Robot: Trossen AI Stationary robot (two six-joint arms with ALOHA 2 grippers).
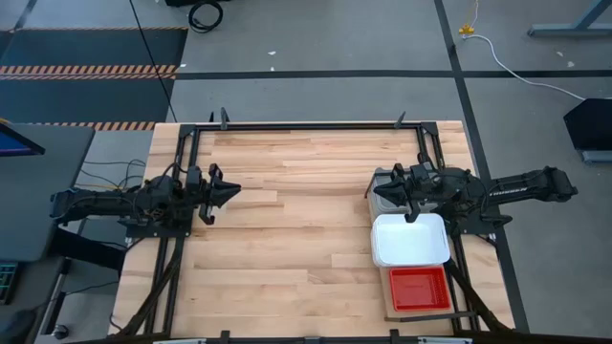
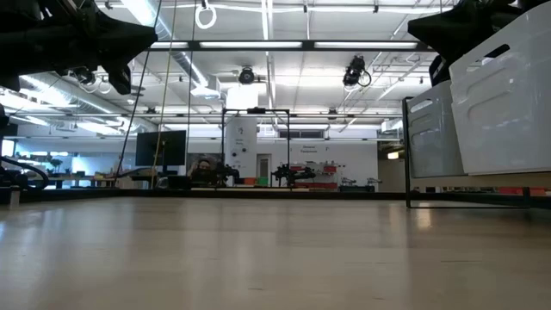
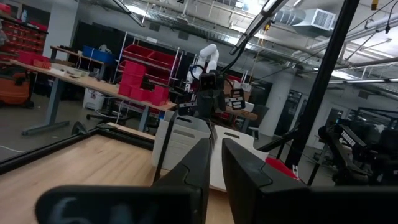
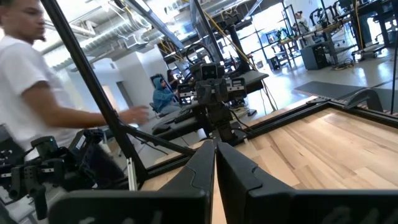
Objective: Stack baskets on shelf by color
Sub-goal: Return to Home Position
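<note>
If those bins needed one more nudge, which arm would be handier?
Right, probably. The right gripper hangs over the grey baskets on the shelf; the left gripper is across the table, away from them.

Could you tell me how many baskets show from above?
3 on the shelf: grey basket under the right gripper, white basket midway, red basket at the end. More may nest beneath.

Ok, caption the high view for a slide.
Grey baskets, white baskets and red baskets line the shelf; left pincer and right pincer hover empty.
</note>
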